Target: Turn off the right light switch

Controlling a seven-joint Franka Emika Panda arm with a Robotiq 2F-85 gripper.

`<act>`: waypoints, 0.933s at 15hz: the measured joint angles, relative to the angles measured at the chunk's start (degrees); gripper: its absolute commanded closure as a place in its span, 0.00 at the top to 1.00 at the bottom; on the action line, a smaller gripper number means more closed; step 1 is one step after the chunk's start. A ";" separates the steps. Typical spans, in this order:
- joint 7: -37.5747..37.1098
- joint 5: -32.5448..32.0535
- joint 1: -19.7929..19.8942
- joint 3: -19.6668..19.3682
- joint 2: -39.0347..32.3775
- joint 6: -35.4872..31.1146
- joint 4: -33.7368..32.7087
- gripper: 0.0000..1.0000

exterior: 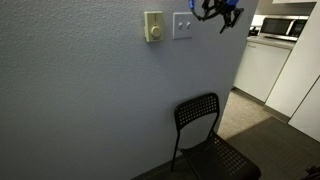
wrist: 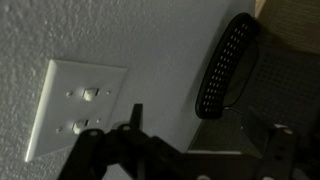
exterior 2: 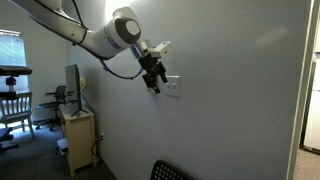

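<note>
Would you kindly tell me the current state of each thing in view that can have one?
right light switch: mounted on the wall; its toggles are untouched, positions too dim to read.
gripper: in the air close beside the switch plate, not on it; jaws unclear.
dial knob: on its cream plate, setting unreadable.
chair: upright, standing by the wall.

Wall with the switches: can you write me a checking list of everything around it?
Surface: grey textured wall.
Job's things: white square plate with two toggles.
Clutter: cream plate with round dial; black perforated chair.
End effector: black end effector close to the white plate; contact and jaws unclear.
Cables: black cable loops under the arm.
Surroundings: white cabinets; monitor on a small cabinet.
</note>
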State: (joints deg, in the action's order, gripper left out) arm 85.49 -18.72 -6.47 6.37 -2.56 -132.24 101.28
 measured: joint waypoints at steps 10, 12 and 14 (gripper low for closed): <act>13.10 4.26 0.54 -0.32 -12.27 -3.88 -12.51 1.00; 11.13 3.19 0.37 -0.32 -13.51 -4.94 -13.82 1.00; 7.00 2.19 0.00 -0.32 -13.50 -4.93 -13.82 1.00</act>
State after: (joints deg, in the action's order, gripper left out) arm 92.49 -16.53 -6.47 6.06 -16.06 -137.18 87.46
